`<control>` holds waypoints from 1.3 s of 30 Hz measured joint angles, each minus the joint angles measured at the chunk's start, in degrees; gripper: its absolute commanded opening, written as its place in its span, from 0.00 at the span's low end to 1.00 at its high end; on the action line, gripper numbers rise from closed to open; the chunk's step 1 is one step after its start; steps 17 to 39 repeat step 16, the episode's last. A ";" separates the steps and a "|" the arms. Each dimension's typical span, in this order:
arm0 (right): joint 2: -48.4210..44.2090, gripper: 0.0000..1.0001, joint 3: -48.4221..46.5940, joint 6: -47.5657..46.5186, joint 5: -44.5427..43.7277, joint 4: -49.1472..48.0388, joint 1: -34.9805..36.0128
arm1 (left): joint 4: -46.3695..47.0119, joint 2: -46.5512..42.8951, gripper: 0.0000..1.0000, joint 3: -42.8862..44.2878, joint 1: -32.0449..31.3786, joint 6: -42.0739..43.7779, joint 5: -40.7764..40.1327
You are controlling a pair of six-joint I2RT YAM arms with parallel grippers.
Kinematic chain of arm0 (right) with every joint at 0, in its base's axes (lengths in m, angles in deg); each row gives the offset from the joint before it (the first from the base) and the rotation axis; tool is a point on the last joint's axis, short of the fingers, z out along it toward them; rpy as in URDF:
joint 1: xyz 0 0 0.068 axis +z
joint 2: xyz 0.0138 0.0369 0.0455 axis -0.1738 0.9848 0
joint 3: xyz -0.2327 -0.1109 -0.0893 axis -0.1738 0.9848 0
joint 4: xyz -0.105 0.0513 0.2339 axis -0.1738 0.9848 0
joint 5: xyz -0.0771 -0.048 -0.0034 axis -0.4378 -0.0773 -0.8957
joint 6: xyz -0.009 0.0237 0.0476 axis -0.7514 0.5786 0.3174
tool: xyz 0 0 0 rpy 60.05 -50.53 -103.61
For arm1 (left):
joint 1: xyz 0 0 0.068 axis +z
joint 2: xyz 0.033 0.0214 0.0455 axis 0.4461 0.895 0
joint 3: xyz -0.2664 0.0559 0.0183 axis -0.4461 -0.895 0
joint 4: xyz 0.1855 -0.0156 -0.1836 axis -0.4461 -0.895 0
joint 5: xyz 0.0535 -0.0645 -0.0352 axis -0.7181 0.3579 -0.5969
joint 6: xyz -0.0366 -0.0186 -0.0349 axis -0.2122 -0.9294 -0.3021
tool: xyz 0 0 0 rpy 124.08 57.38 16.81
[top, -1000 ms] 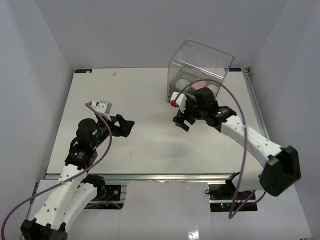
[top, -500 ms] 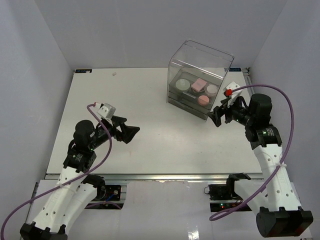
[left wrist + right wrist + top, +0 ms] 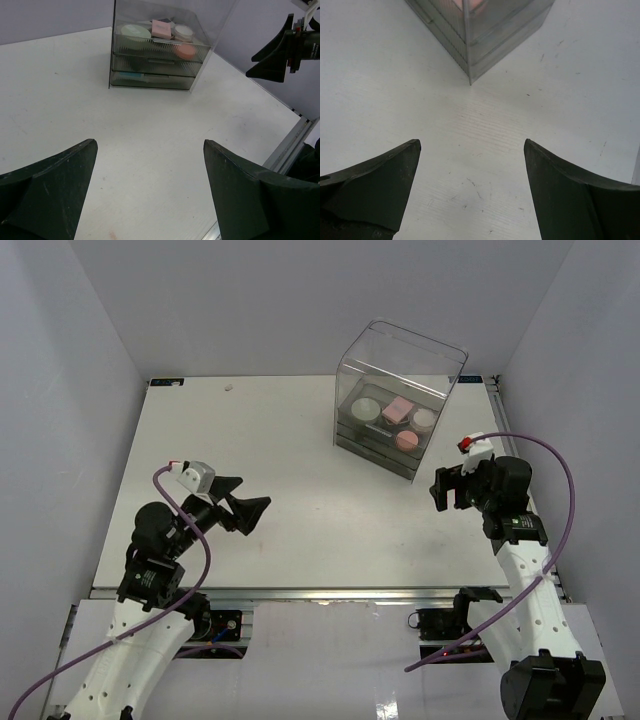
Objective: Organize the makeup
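The makeup in view lies in the top tray of the clear box. It is a white round pad, a pink square puff, a second white round pad and a pink round puff. The left wrist view shows the same box with the pink square puff and the pink round puff. My left gripper is open and empty over the table's left half, facing the box. My right gripper hangs open and empty just right of the box corner.
The box has grey ribbed drawers, shut, with something teal showing in the lowest one. The table's right rail runs close beside the right arm. White walls close in the back and both sides.
My right arm has drawn back from the front of the box to its right side, uncovering the tray. The left arm has pulled back slightly toward its base. Both grippers stay open.
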 measured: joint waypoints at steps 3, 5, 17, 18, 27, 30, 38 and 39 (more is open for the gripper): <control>-0.24 0.90 0.99 0.88 -2.82 -1.17 -0.36 | -0.02 -0.90 0.98 0.00 0.00 -0.01 -1.22; -0.37 0.90 1.05 1.23 -3.94 -1.84 -0.59 | -0.02 -1.05 0.98 0.00 0.00 -0.01 -1.72; -2.21 0.90 1.18 3.57 -8.40 -5.03 -1.02 | -0.88 -1.03 0.98 0.00 0.00 -0.02 -2.49; -2.21 0.90 1.18 3.57 -8.40 -5.03 -1.02 | -0.88 -1.03 0.98 0.00 0.00 -0.02 -2.49; -2.21 0.90 1.18 3.57 -8.40 -5.03 -1.02 | -0.88 -1.03 0.98 0.00 0.00 -0.02 -2.49; -2.21 0.90 1.18 3.57 -8.40 -5.03 -1.02 | -0.88 -1.03 0.98 0.00 0.00 -0.02 -2.49; -2.21 0.90 1.18 3.57 -8.40 -5.03 -1.02 | -0.88 -1.03 0.98 0.00 0.00 -0.02 -2.49; -2.21 0.90 1.18 3.57 -8.40 -5.03 -1.02 | -0.88 -1.03 0.98 0.00 0.00 -0.02 -2.49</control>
